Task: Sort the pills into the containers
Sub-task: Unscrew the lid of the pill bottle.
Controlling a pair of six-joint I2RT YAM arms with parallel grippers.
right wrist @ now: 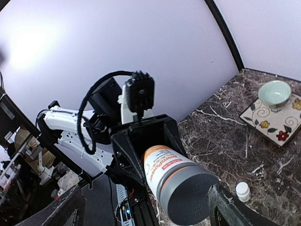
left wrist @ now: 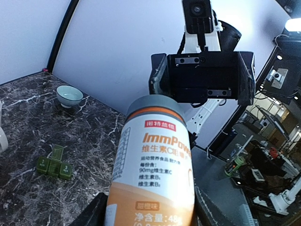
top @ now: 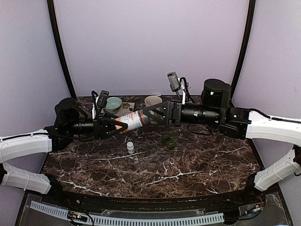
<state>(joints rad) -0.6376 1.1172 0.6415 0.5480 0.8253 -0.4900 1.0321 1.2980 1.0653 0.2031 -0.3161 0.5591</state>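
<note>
My left gripper (top: 120, 125) is shut on an orange-and-white vitamin bottle (top: 132, 120) with a grey cap (left wrist: 155, 104) and holds it level above the table, cap pointing right. My right gripper (top: 148, 115) faces it, open. In the right wrist view its fingers (right wrist: 73, 207) stand wide on either side of the cap (right wrist: 190, 197) without touching it. The dark green pill box (top: 169, 141) lies on the marble with one lid up; it also shows in the left wrist view (left wrist: 55, 165). No loose pills are in view.
A small white bottle (top: 130, 147) stands in front of the held bottle. A pale green bowl (top: 113, 103) sits on a patterned tile (right wrist: 273, 123) at the back. A cream mug (top: 153, 100) stands beside it.
</note>
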